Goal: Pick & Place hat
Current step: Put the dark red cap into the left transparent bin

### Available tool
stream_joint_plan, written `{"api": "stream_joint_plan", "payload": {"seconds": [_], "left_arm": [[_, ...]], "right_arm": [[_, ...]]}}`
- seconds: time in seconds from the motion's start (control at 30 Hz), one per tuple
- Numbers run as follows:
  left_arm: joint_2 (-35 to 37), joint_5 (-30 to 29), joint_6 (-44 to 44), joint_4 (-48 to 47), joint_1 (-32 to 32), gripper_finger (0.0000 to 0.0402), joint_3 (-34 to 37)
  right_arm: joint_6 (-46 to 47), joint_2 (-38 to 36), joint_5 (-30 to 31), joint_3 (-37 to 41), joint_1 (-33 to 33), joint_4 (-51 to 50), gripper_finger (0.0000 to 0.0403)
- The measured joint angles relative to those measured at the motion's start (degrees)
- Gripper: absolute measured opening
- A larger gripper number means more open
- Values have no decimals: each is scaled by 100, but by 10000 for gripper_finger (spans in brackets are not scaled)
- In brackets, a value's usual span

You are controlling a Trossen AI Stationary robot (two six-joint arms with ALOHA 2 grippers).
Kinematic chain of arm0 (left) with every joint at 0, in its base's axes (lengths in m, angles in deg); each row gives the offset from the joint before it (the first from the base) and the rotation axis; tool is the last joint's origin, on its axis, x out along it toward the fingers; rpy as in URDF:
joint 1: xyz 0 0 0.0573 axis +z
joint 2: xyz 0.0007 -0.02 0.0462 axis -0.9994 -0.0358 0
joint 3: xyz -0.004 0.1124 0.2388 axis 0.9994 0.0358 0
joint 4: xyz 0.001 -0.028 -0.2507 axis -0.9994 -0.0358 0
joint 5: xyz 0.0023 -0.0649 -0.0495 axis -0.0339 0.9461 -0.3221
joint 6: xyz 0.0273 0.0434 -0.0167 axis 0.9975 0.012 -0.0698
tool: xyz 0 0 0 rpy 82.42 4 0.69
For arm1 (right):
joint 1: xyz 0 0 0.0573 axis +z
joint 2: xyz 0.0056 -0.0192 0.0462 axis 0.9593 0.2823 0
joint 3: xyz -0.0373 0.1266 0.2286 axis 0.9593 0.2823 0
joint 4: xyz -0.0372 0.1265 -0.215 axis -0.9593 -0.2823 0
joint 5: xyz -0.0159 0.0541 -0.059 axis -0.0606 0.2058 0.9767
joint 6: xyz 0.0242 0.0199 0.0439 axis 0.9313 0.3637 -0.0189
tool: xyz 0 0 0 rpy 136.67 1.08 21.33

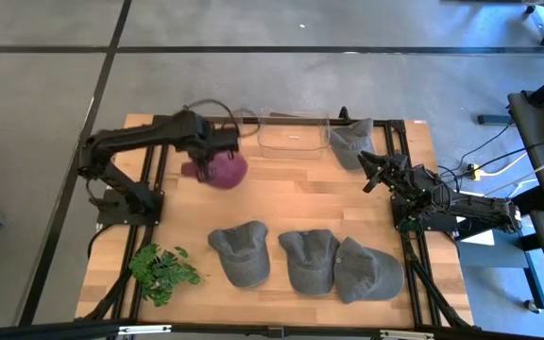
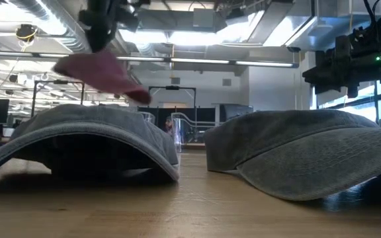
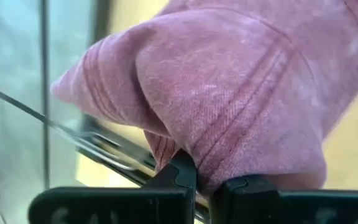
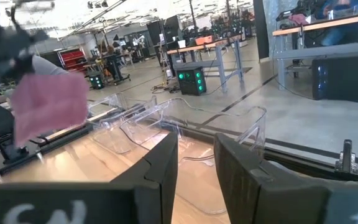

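A maroon hat (image 1: pixel 221 170) hangs from my left gripper (image 1: pixel 208 144) above the table's far left part; the low view shows it lifted clear (image 2: pixel 101 69). My left gripper (image 3: pixel 202 180) is shut on it. A clear plastic bin (image 1: pixel 291 132) stands at the far edge, just right of the hat. My right gripper (image 1: pixel 374 172) hovers open at the table's right side, touching nothing, and its wrist view looks toward the bin (image 4: pixel 185 127) and the maroon hat (image 4: pixel 48 106). My left gripper pinches a bunched fold of the maroon hat's fabric (image 3: pixel 191 146) between its two fingers, coming from above. The hat hangs below the fingers, lifted clear of the table. Which part of the hat the fold belongs to, I cannot tell.
Three grey hats lie in a row near the near edge (image 1: pixel 241 253) (image 1: pixel 308 260) (image 1: pixel 368 271). Another grey hat (image 1: pixel 349 144) rests at the far edge, right of the bin. A green plant sprig (image 1: pixel 163 269) lies at the near left corner.
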Motion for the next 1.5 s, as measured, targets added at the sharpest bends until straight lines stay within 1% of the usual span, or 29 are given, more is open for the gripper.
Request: {"api": "stream_joint_plan", "payload": {"seconds": [0.17, 0.3, 0.53, 0.7, 0.83, 1.03, 1.2, 1.33, 1.5], "left_arm": [[0, -515, 425, 29, 473, 8, -645], [2, -861, 434, -2, 965, 8, -980], [-62, -836, 217, -9, 1862, 8, -1037], [-239, -828, 14, -1, 2313, 8, -1037], [-524, -886, 100, 3, 2503, 8, -1037], [-1143, -923, 221, -4, 2750, 8, -1035], [-1669, -1297, 372, -2, 2844, 8, -1035], [-2030, -1137, 373, -10, 2937, 8, -1034], [-2364, -1150, 498, -10, 3015, 8, -1033]], "right_arm": [[-4, 0, 0, 2, 0, 0, 106], [-9, 0, 2, 0, 0, 0, 106], [-9, 0, 0, 1, 1, 0, 106], [-2, 0, 0, 1, 0, 0, 106], [-3, 0, 0, 1, 2, 0, 106], [-7, 0, 0, 2, 2, 0, 106], [-11, 0, 0, 2, 0, 0, 106], [-11, 0, 0, 1, 1, 0, 106], [-15, 0, 2, 0, 2, 0, 106]]}}
